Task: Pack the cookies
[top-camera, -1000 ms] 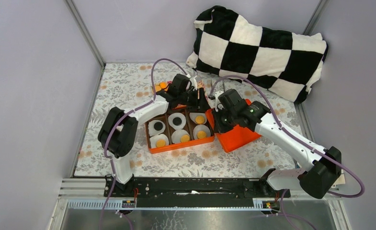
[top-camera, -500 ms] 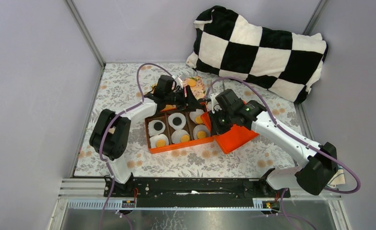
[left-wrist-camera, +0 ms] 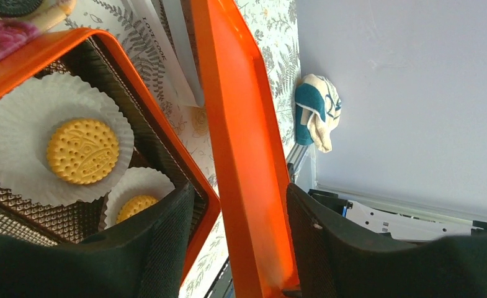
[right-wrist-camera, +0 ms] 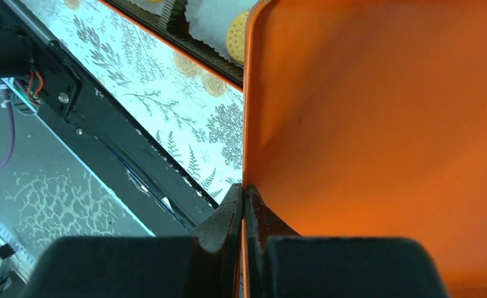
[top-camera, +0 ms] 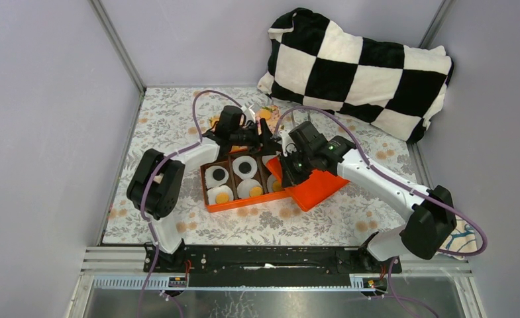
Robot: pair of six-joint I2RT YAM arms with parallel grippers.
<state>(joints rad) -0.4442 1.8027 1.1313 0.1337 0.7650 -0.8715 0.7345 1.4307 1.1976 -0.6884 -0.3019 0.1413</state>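
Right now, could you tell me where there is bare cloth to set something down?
Free: the floral cloth strip between orange box and black rail; its far-left corner beyond the left arm; the patch between orange lid and right wall. Crowded: the box's right end, where left gripper and right gripper meet at the lid.

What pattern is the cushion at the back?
Black-and-white checkerboard; the cushion shows best in the top external view.
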